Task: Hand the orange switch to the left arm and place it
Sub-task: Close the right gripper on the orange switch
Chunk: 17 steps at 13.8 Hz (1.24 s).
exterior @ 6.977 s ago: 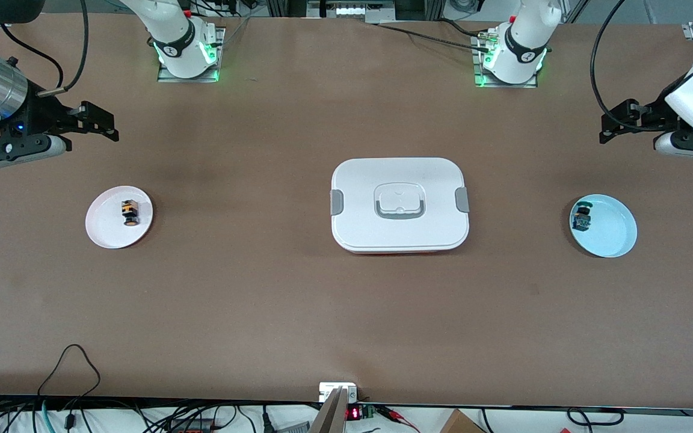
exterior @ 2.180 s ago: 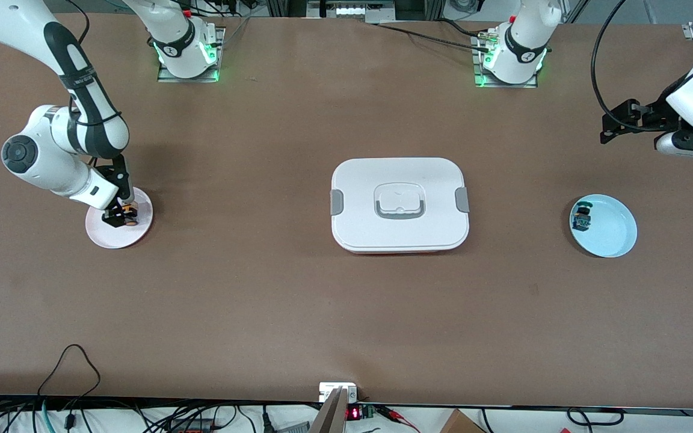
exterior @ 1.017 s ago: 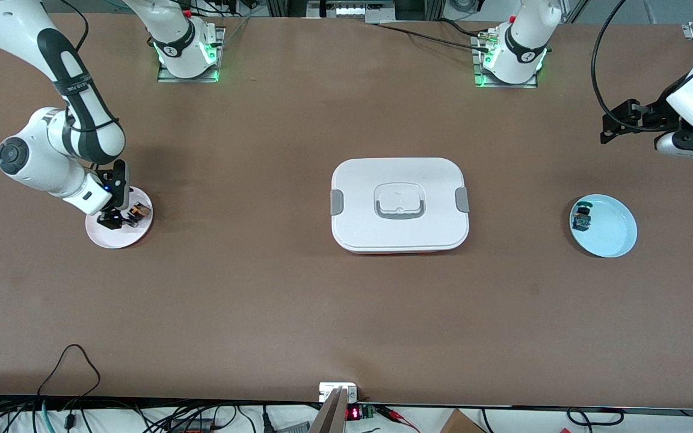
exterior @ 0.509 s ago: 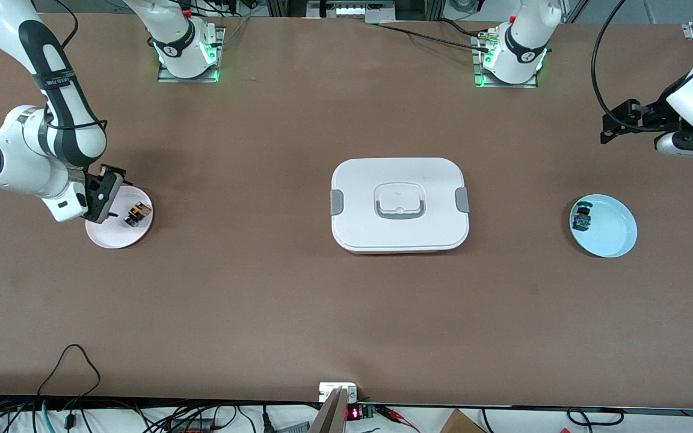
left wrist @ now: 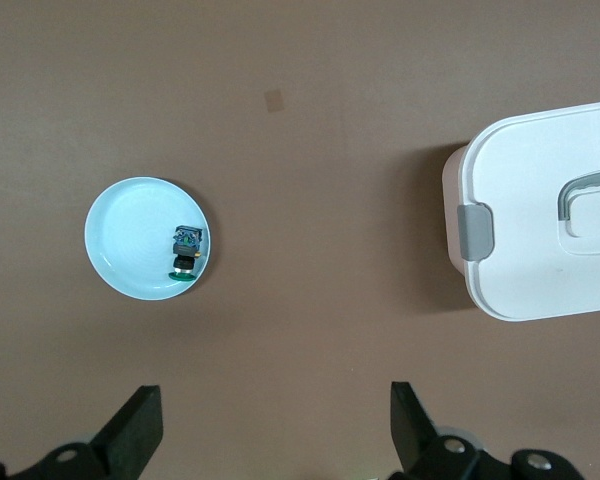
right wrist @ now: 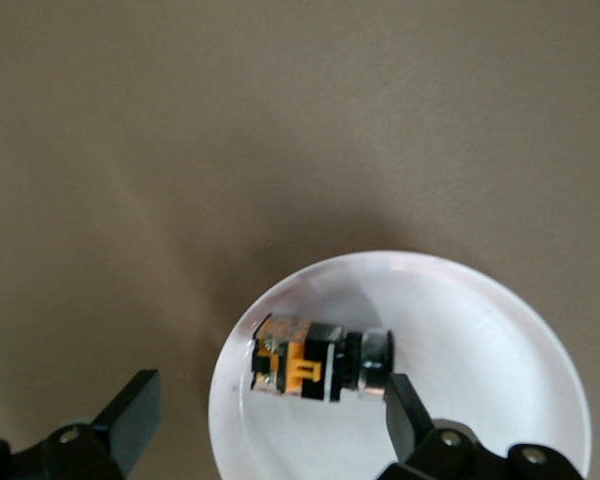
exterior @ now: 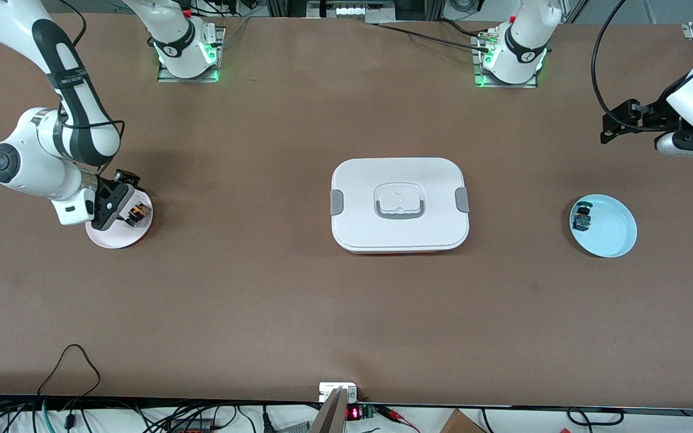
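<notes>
The orange switch lies on its side on a small white plate at the right arm's end of the table. My right gripper hangs low over that plate, open and empty. In the right wrist view the switch lies just ahead of the gap between my open fingers, and its silver end almost touches one fingertip. The white box stands shut at the table's middle. My left gripper waits open over the left arm's end of the table.
A light blue plate near the left arm's end holds a small dark component with a teal cap. The left wrist view shows this plate, the component and one end of the box. Cables run along the table's near edge.
My right arm came down onto the plate and the switch turned and slid a little. The gripper drew back open without it and has now moved over it again. The left arm is still.
</notes>
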Available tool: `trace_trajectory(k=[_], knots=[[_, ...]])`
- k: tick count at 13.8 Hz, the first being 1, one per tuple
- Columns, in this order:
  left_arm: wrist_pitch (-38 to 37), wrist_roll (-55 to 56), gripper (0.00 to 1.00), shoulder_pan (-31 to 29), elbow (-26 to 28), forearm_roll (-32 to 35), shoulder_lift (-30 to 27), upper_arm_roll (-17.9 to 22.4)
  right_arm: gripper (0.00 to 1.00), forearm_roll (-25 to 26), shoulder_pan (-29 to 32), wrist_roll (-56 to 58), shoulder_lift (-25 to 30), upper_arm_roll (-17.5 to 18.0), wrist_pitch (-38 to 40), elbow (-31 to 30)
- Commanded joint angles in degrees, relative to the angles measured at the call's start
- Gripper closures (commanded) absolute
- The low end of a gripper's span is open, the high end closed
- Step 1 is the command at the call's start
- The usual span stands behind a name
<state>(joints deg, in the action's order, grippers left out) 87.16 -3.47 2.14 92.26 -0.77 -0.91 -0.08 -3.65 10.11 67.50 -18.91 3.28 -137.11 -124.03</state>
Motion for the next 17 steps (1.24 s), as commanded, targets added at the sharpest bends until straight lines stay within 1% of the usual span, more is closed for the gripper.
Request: trace_trajectory(k=[1,6,17], knots=[[-0.9,-0.1,0.0,-0.3,-0.6,-0.6,0.0,0.0,0.0,1.5,-0.6,-1.1,0.0,-0.1,-4.2,-0.1],[-0.9,-0.1,0.0,-0.3,-0.6,-0.6,0.0,0.0,0.0,1.6,0.1,-3.5,-3.8,-0.3,-6.1,-0.2],[-0.9,-0.3,0.0,-0.3,-0.6,-0.6,0.0,0.2,0.0,1.7,-0.1,-3.6,-4.3,-0.4,-6.8,-0.6]])
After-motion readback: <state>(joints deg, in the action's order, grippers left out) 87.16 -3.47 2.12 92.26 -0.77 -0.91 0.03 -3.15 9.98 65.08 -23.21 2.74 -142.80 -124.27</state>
